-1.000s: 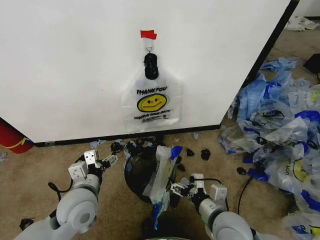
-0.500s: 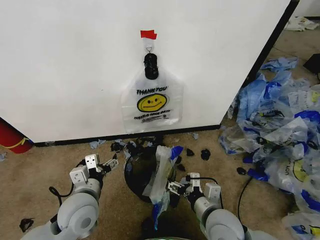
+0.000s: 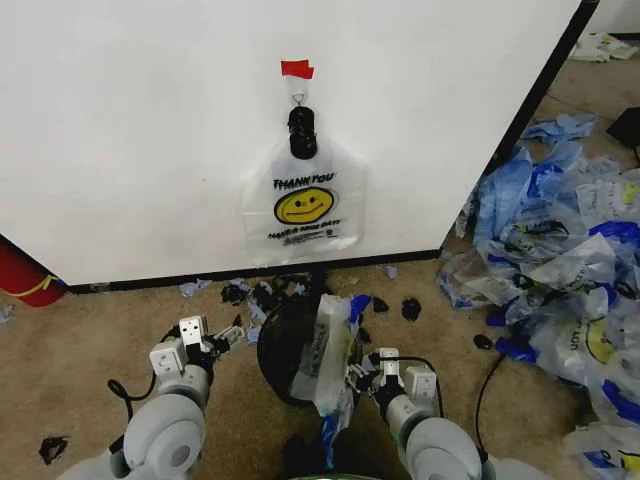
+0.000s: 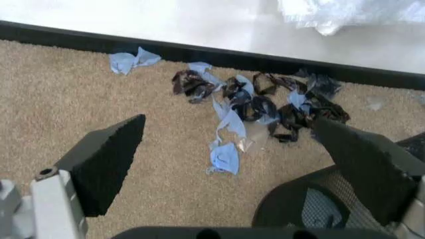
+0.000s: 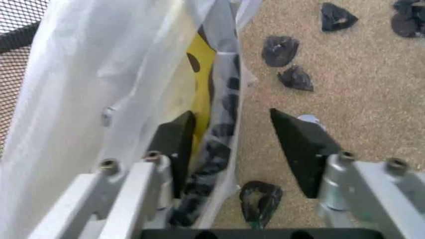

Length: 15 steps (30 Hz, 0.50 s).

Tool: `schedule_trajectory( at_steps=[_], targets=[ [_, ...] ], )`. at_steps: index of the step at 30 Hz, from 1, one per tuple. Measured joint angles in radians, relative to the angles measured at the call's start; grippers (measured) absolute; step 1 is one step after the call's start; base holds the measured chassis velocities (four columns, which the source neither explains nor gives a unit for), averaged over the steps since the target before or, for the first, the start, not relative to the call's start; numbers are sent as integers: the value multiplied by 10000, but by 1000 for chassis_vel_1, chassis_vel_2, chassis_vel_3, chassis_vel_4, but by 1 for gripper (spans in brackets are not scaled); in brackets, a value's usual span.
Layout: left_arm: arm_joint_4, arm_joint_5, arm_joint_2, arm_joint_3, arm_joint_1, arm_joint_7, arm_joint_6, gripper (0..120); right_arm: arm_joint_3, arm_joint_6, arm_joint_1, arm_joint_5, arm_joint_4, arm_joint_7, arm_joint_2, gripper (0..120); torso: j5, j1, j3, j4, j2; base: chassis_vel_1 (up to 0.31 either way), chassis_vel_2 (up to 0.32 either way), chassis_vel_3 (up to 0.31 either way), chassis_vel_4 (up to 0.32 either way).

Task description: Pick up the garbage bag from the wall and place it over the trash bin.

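Observation:
The garbage bag (image 3: 303,203), whitish with a yellow smiley and "THANK YOU" print, hangs from a hook under a red tape strip on the white wall (image 3: 130,130). Below it the black trash bin (image 3: 283,345) stands on the carpet, its mesh side (image 4: 312,209) also in the left wrist view. A second bag of the same print (image 3: 328,352) is draped over the bin's right rim. My left gripper (image 3: 226,335) is open just left of the bin, fingers (image 4: 106,159) wide apart over carpet. My right gripper (image 3: 357,374) is closing against the draped bag (image 5: 119,99), whose edge lies beside one finger (image 5: 176,144).
Black and blue plastic scraps (image 4: 252,107) litter the carpet along the black baseboard (image 4: 199,50). A heap of blue and white bags (image 3: 560,260) fills the floor on the right. A red cylinder (image 3: 22,272) stands at the left by the wall.
The left arm has drawn inward towards the bin. The bin and the bag draped on it have shifted slightly to the right. The bag on the wall has not moved.

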Motion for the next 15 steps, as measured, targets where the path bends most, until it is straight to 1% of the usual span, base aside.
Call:
schedule_trajectory(
  at_steps=[5,6,7,11,12,15],
  targets=[
    [24,105,-58,156,-84,12,-10,100,117,18,-120,-15,-3,4,-113,22,0,0,0,-1,0,0,0,0,0],
    [34,118,-66,184,-106,13,-17,100,147,27,-161,-22,-3,-5,-131,19,1,0,0,-1,0,0,0,0,0],
    [34,118,-66,184,-106,13,-17,100,147,27,-161,-22,-3,-5,-131,19,1,0,0,-1,0,0,0,0,0],
    [58,142,-109,260,-148,11,-35,100,245,61,-313,-39,40,-68,-169,3,1,0,0,-2,0,0,0,0,0],
    [55,150,-114,273,-148,11,-37,100,246,91,-341,-44,59,-81,-164,1,4,0,0,2,0,0,0,0,0],
    [38,163,-118,304,-147,10,-39,100,275,144,-369,-58,57,-108,-160,0,-1,0,0,0,0,0,0,0,0]
  ],
)
